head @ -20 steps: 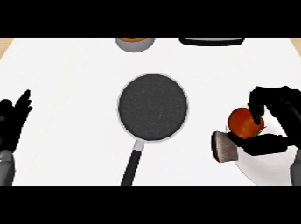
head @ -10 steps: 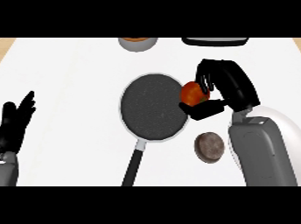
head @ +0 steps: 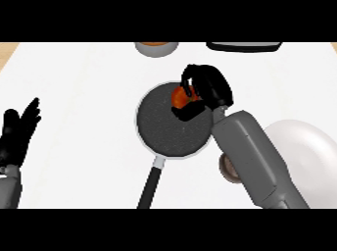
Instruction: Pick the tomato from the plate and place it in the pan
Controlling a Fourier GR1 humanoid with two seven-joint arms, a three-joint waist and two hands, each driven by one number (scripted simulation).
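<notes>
Right hand (head: 209,89): curled round the tomato (head: 180,96), fingers over the top, thumb underneath, orange-red skin showing only on the side towards the pan's middle. Held over the far right part of the pan (head: 164,132), apparently clear of its dark speckled floor, though height hard to judge from straight above. Grey forearm running back from the hand towards the lower right, crossing the pan's right rim and covering part of the white plate (head: 312,152), which sits behind and to the right of the hand and shows no tomato on it. Small brown round thing (head: 226,169) half hidden beside the forearm, between pan and plate; not clear what. Pan handle pointing back towards the robot, well below and left of the hand.

Step in hand, by judgement: carrying done, placing about to begin. Pick-up finished, tomato already above the target. Next move likely calls for lowering towards the pan floor, perhaps nudging a little towards the centre so as not to land on the rim, then uncurling fingers and thumb and lifting straight away so the round fruit is not rolled out.

Farther off: left hand (head: 16,139) resting open, fingers up, at the far left of the desk (head: 77,83), well apart from everything. Beyond the right hand, at the desk's far edge, a grey bowl (head: 157,48) and a dark tray-like thing (head: 245,46).
</notes>
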